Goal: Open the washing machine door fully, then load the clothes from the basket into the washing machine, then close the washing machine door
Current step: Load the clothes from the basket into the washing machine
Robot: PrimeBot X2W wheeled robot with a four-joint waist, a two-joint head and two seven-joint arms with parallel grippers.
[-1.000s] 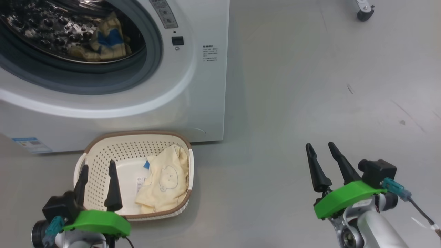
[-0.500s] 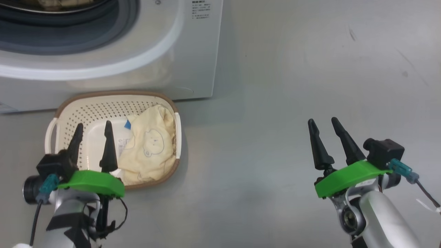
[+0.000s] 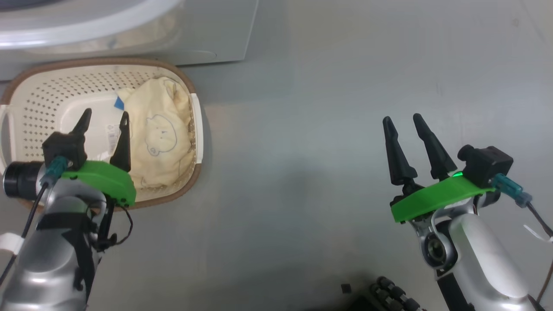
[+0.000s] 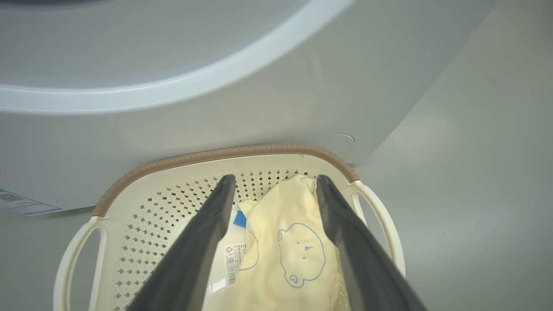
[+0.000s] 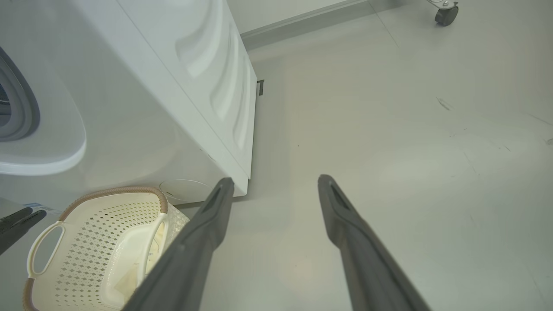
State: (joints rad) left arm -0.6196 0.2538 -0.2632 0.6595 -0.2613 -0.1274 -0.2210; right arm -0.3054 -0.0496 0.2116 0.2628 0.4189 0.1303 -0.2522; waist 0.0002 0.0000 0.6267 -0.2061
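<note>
Here, the clothes (image 3: pixel 157 138), seemingly one soft, light garment, lie crumpled in the basket (image 3: pixel 39 93) before the washing machine (image 3: pixel 207 30), likely best pinched at a raised fold; left jaws hover spread above, right jaws spread over floor (image 3: pixel 302 129).

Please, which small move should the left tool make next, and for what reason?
Probably lower the left tool straight toward the cream garment. The tool is open and empty above the basket, and in the left wrist view the garment shows between its jaws, not yet touched.
</note>
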